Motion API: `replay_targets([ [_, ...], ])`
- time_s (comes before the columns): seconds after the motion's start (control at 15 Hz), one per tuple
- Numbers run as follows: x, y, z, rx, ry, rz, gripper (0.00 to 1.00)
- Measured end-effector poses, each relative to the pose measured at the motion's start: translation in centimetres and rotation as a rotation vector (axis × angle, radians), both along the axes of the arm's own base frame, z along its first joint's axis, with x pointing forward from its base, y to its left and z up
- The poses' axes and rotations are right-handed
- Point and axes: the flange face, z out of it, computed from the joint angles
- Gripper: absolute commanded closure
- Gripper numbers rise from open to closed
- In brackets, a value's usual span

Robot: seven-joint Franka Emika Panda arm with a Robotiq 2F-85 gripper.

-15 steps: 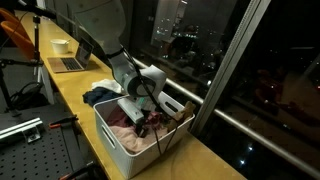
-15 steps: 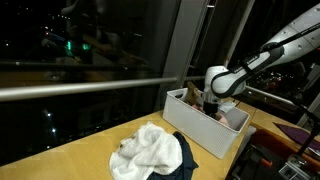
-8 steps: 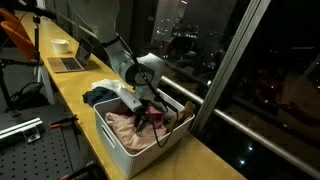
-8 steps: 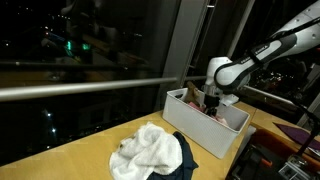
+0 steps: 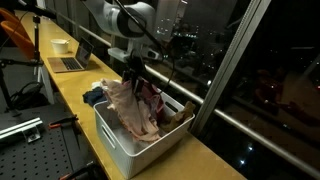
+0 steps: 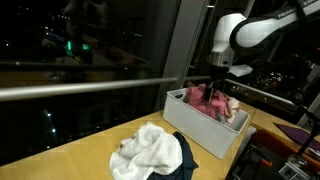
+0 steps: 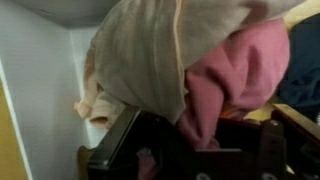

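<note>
My gripper (image 5: 135, 68) hangs above a white bin (image 5: 113, 146) and is shut on a bundle of clothes: a beige garment (image 5: 128, 106) and a pink one (image 5: 150, 100) dangle from it, their lower ends still inside the bin. From the opposite side, the gripper (image 6: 213, 80) holds the pink cloth (image 6: 213, 100) over the bin (image 6: 198, 126). In the wrist view, the gripper (image 7: 205, 140) pinches a fold of pink cloth (image 7: 232, 72), with the beige garment (image 7: 150, 48) beside it and the bin wall (image 7: 35, 90) behind.
A white cloth (image 6: 147, 150) and a dark garment (image 6: 190, 160) lie on the wooden counter (image 6: 80, 160) beside the bin; the dark garment (image 5: 96, 96) shows behind it too. A laptop (image 5: 70, 62) and a bowl (image 5: 60, 45) sit farther along. A window (image 5: 200, 40) borders the counter.
The gripper closed on the clothes inside the bin and rose, pulling the beige and pink garments up out of it.
</note>
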Motion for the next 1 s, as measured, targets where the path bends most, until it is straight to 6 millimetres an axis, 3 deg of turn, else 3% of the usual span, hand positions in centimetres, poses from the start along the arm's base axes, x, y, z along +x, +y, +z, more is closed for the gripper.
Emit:
replay_targets([
  [0.2,-0.8,4.8,6.3,-0.053,-0.041,0.009,1.0],
  [0.4,-1.5,11.1,12.0,-0.088,-0.089,0.044,1.0],
  [0.6,-1.7,17.2,16.0,-0.087,-0.127,0.101,1.0],
  [0.73,-1.0,20.4,16.7,-0.07,-0.14,0.14,1.0],
  [1.0,1.8,25.0,15.0,-0.037,-0.144,0.192,1.0],
])
